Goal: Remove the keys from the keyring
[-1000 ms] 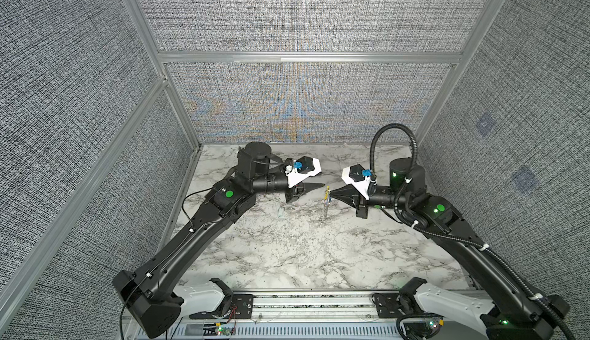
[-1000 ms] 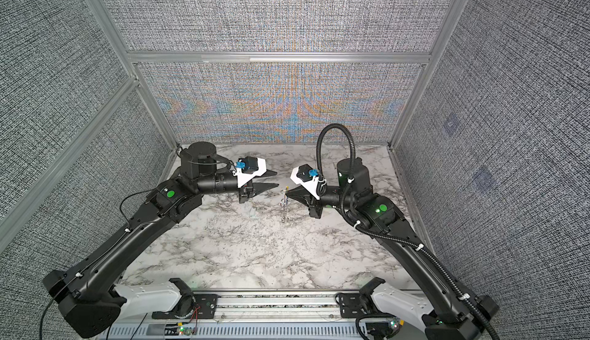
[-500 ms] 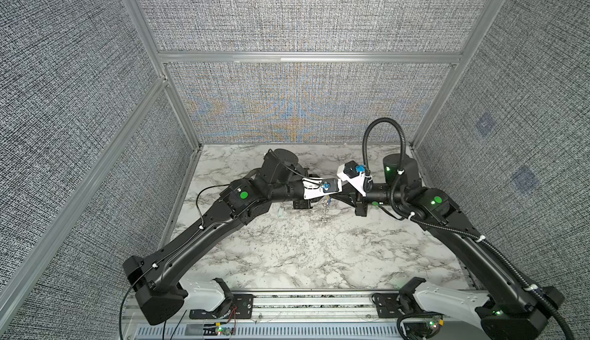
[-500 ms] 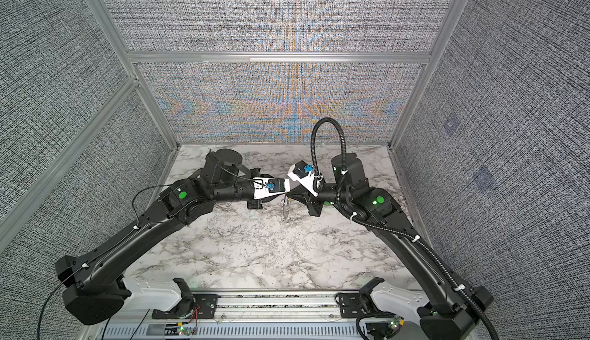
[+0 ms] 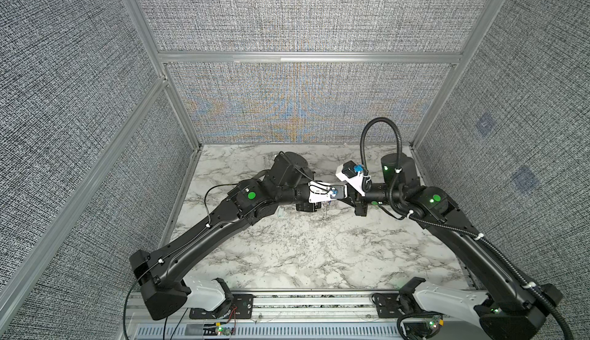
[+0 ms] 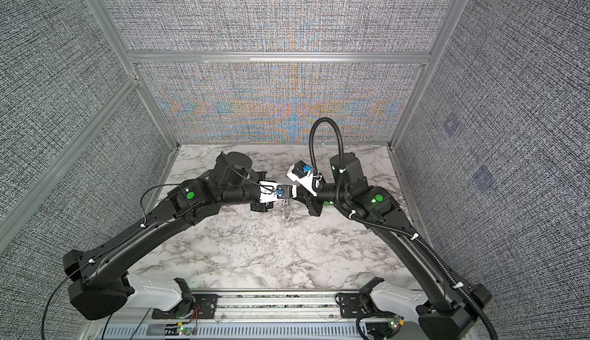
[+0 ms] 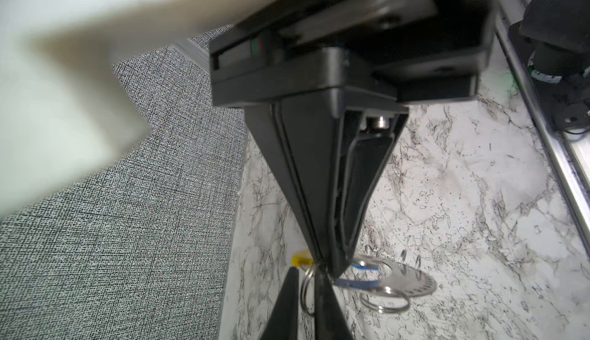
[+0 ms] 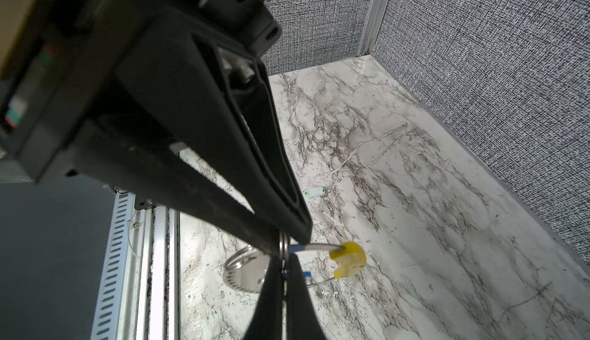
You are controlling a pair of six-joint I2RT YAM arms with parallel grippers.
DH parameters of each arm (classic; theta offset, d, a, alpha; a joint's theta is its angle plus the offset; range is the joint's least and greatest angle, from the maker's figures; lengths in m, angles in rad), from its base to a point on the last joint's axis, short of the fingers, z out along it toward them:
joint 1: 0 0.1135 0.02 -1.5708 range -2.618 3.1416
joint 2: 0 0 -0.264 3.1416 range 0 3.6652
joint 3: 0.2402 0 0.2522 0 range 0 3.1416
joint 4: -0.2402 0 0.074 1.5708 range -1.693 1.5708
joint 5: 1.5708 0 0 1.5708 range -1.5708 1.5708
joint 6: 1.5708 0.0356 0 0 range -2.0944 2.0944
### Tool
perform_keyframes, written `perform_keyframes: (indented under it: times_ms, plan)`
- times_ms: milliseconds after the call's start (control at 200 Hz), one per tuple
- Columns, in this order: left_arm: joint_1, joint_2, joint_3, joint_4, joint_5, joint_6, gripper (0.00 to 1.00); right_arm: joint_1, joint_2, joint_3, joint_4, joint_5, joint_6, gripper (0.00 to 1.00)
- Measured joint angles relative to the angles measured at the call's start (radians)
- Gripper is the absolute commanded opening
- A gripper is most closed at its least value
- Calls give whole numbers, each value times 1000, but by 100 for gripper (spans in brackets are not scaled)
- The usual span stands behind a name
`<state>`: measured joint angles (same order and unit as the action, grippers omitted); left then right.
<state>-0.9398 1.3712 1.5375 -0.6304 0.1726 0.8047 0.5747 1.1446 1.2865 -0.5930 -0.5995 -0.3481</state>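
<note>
The keyring, a thin grey hoop with a yellow sleeve, hangs above the marble between both grippers. My right gripper is shut on it beside the sleeve. My left gripper meets it tip to tip. Its jaws are nearly together on a small split ring of the bunch. The blue-headed key and a silver disc tag dangle behind the tips. In both top views the bunch hangs under the two wrists. The pale key lies loose on the table, near the left arm.
Grey fabric walls with aluminium posts enclose the marble table on three sides. A slotted metal rail and both arm bases run along the front edge. The right arm's black cable hose loops above its wrist.
The left arm has swung right until its gripper meets the right gripper, and its jaws have narrowed onto the small ring. The right gripper shifted slightly left, still holding the keyring.
</note>
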Motion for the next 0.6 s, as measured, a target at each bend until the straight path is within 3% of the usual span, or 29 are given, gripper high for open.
perform_keyframes:
  times_ms: [260, 480, 600]
  plan:
    - [0, 16, 24, -40, 3, -6, 0, 0, 0, -7, 2, 18, -14, 0]
    - [0, 19, 38, -45, 12, -20, 0, 0, -27, -38, 46, 23, -14, 2]
    - [0, 21, 48, -60, 14, -21, 0, 0, -32, -46, 61, 22, -14, 7]
